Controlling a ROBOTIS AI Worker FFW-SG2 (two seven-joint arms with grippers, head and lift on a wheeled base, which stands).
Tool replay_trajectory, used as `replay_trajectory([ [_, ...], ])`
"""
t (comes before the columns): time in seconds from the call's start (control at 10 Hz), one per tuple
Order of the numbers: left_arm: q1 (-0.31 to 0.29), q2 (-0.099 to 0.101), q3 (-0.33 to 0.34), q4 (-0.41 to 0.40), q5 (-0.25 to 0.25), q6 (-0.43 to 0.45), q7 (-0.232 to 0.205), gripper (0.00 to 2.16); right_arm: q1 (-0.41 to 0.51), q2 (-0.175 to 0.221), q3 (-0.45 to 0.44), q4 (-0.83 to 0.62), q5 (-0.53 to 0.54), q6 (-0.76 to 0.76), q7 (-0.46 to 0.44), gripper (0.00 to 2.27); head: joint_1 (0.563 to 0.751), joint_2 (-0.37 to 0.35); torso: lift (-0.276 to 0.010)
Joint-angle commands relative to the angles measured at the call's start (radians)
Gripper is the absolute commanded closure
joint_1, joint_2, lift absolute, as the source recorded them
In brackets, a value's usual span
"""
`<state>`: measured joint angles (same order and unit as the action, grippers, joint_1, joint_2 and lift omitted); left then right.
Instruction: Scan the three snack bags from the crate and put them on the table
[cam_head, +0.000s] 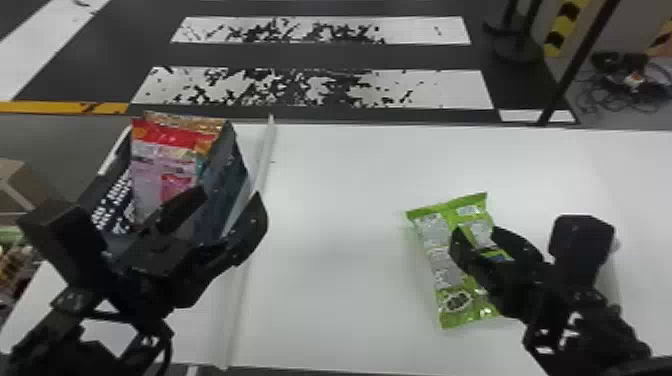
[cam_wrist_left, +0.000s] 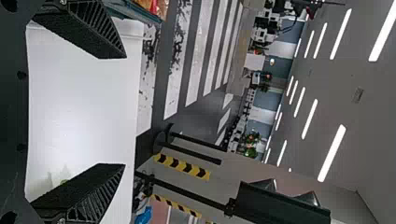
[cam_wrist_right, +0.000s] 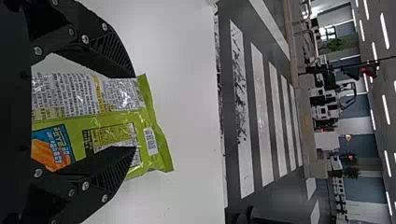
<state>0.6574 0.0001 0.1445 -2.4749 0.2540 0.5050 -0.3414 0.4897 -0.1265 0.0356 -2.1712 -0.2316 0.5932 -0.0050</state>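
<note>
As far as could be seen, a big white table (cam_head: 350, 175) was spread out to the right of the crate (cam_head: 225, 165). By the crate's near right side, the left gripper (cam_head: 229, 194) was opened wide, and nothing was held in it. Well to the right of the crate, the right gripper (cam_head: 476, 232) was opened part way over a green snack bag (cam_head: 440, 265); the bag was seen between its fingers, but if it was touched could not be told. That bag was laid on the table, well to the crate's right. Inside the crate, a red and pink bag (cam_head: 150, 185) was stood up, and the top of an orange-brown bag (cam_head: 185, 121) was seen just behind it.
</note>
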Motion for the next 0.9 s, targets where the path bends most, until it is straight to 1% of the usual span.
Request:
replay_trajectory([
  [0.0,0.007,-0.003,-0.037,0.001,-0.021,0.001,0.024,0.03,-0.040,-0.010,-0.013,0.079,0.015,-0.045,0.037,2.25,0.695,0.002,-0.094],
  [0.1,0.021,-0.003,-0.046,-0.001,-0.039,-0.009,0.033,0.03,-0.072,-0.012,-0.011,0.149,0.021,-0.100,0.076,2.25,0.695,-0.011,-0.094],
  [0.2,0.033,-0.003,-0.042,-0.001,-0.042,-0.024,0.042,0.03,-0.108,-0.016,0.006,0.221,0.037,-0.158,0.097,2.25,0.695,-0.019,-0.094],
  [0.3,0.045,-0.003,-0.033,0.001,-0.062,-0.039,0.044,0.03,-0.143,-0.022,0.023,0.286,0.040,-0.210,0.100,2.25,0.695,-0.018,-0.094],
  [0.4,0.053,-0.003,-0.020,0.004,-0.064,-0.042,0.055,0.03,-0.166,-0.021,0.032,0.337,0.021,-0.241,0.105,2.25,0.695,-0.005,-0.094],
  [0.5,0.056,-0.003,-0.011,0.007,-0.064,-0.042,0.056,0.03,-0.161,-0.018,0.035,0.347,0.005,-0.259,0.103,2.25,0.695,0.003,-0.094],
  [0.6,0.054,-0.003,-0.011,0.010,-0.064,-0.045,0.055,0.03,-0.128,-0.013,0.038,0.343,-0.008,-0.324,0.092,2.25,0.695,0.018,-0.094],
  [0.8,0.041,-0.003,-0.011,0.021,-0.061,-0.049,0.055,0.03,-0.100,-0.012,0.032,0.340,-0.014,-0.351,0.072,2.25,0.695,0.029,-0.094],
])
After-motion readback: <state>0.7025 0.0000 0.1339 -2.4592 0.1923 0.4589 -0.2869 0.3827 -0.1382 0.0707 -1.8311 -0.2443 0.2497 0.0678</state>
